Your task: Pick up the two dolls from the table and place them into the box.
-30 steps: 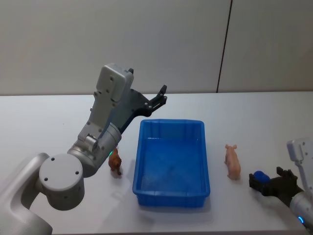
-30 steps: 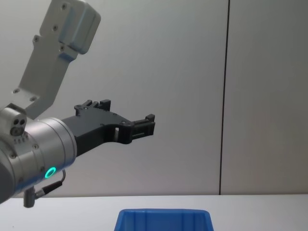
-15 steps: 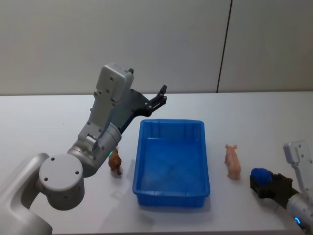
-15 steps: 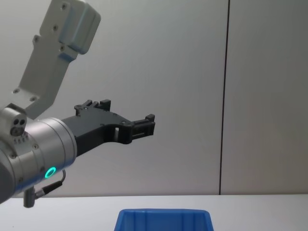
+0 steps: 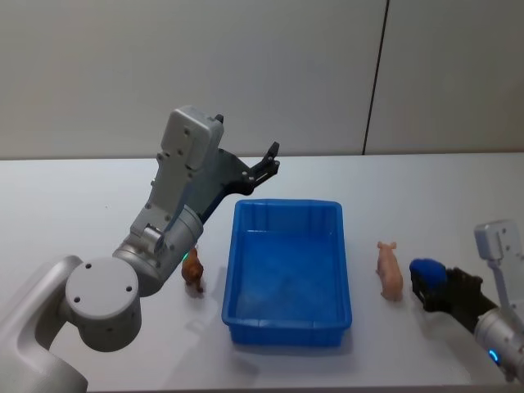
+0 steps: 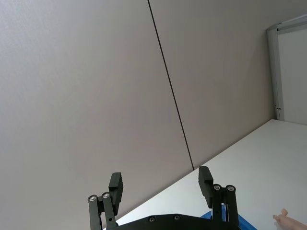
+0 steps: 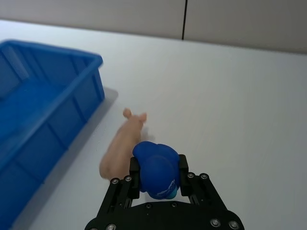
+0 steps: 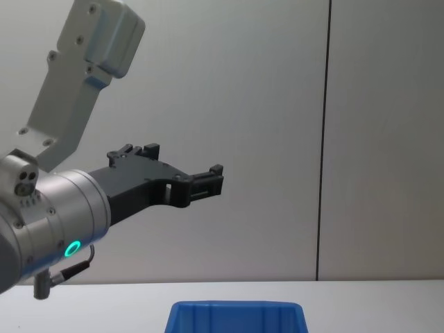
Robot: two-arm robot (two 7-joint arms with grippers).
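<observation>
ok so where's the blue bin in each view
head view: bright blue plastic bin at centre, between the arms.
chest view: its rim at the bottom edge.
left wrist view: blue sliver by the open left tool.
right wrist view: bin beside the pink pig doll, past the right tool clamping a blue rounded toy.
shared landmark: dark vertical wall seam.

box open and free from above, pink doll lying between it and right pincer clamping blue lump
</observation>
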